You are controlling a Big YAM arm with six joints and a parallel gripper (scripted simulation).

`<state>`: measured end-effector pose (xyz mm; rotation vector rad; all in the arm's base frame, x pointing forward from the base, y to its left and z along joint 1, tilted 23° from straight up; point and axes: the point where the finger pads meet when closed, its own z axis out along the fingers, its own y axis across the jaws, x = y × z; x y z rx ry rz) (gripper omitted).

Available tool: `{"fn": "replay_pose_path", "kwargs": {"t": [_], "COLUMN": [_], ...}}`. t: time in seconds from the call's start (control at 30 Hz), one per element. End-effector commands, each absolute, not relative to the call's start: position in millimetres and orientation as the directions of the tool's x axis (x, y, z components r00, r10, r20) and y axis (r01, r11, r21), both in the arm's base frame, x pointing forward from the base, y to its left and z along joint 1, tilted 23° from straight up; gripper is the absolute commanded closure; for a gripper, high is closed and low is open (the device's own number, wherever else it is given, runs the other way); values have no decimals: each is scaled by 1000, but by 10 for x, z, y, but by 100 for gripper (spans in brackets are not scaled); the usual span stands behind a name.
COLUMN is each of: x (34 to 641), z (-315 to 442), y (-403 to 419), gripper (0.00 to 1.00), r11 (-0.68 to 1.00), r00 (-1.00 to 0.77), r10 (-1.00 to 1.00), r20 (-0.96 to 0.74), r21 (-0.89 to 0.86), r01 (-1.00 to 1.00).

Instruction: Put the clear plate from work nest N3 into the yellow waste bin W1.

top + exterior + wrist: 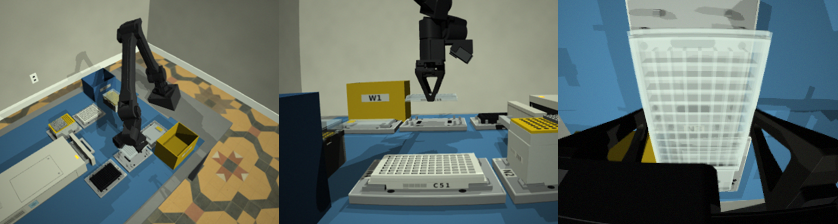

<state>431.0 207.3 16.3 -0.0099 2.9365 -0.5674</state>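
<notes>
My gripper (130, 148) (430, 99) (699, 114) is shut on the clear plate (128, 151) (447, 97) (698, 91), a see-through well plate. I hold it level by its long sides, a short way above the grey work nest N3 (133, 164) (433, 124) (692, 11). The nest under it holds nothing. The yellow waste bin W1 (177, 145) (378, 100) stands upright with its top open, just to the right of the nest in the top view. The plate is outside the bin.
A grey nest with a flat lid (153, 132) (369, 124) lies between N3 and W1. A black plate (105, 177) (489, 117), a white plate C51 (88, 114) (426, 165), a yellow-topped box on N2 (61, 123) (534, 141), a blue bin (96, 84) (297, 150) and a large grey machine (36, 174) stand around.
</notes>
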Motion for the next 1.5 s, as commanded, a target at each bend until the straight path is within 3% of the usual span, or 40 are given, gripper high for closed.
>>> {"fn": "replay_pose_path", "kwargs": {"t": [0.0, 1.47], "x": [4475, 4373], "z": [479, 981], "y": [2369, 2548], "gripper": [100, 100], "r11": [944, 946], "r00": [-977, -976], "r10": [-42, -40], "r20": [-208, -212], "r21": [-328, -322], "r01": [30, 31]}}
